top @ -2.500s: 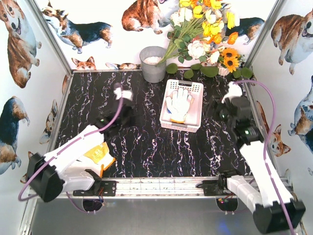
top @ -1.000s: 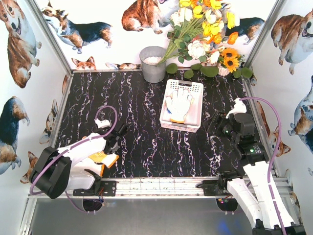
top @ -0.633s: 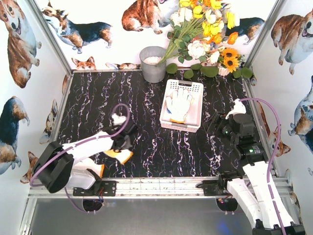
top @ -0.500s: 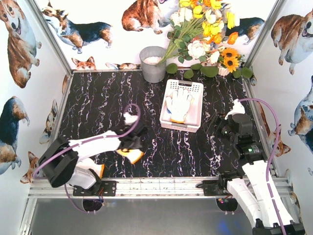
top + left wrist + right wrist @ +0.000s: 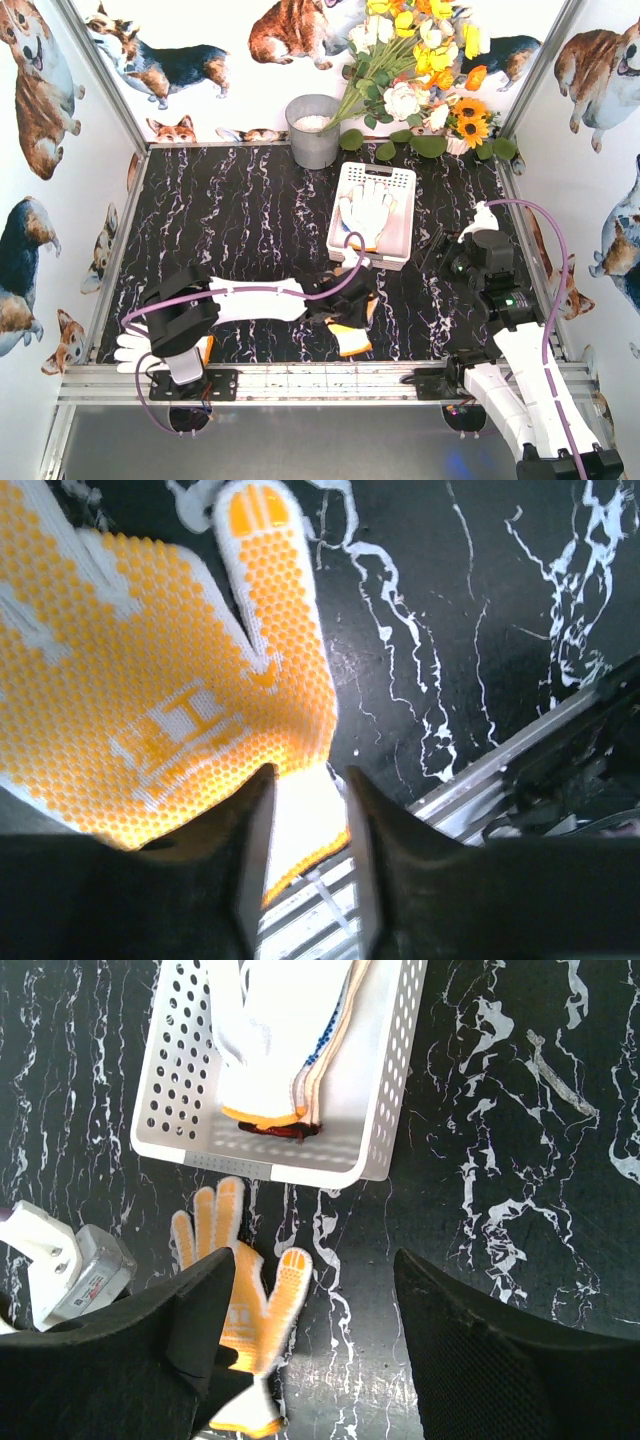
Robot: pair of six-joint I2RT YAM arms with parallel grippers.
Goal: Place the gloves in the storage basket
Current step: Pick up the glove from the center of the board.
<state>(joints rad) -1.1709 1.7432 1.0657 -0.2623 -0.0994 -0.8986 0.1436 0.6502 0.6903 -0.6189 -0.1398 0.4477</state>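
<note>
1. It was a small robot test booth, not a home.
2. A left arm (image 5: pixel 250 296) and a right arm (image 5: pixel 527 362) were bolted to a metal rail (image 5: pixel 330 382) at the table (image 5: pixel 230 220) edge.
3. Walls (image 5: pixel 50 120) covered in dog pictures closed it in, with flowers (image 5: pixel 420 50) at the back.

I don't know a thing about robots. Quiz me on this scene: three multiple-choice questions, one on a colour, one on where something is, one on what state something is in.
1. The storage basket is:
A. white
B. blue
C. red

2. The orange-dotted glove lies:
A. in the metal bucket
B. on the table, just outside the basket's near end
C. among the flowers

3. The right gripper is:
A. shut on a glove
B. clamped on the basket's rim
C. open and empty

Answers:
1 A: its perforated walls are plain white.
2 B: the right wrist view shows it flat on the dark marble, fingers pointing at the basket.
3 C: its fingers stand wide apart with nothing between them.
</note>
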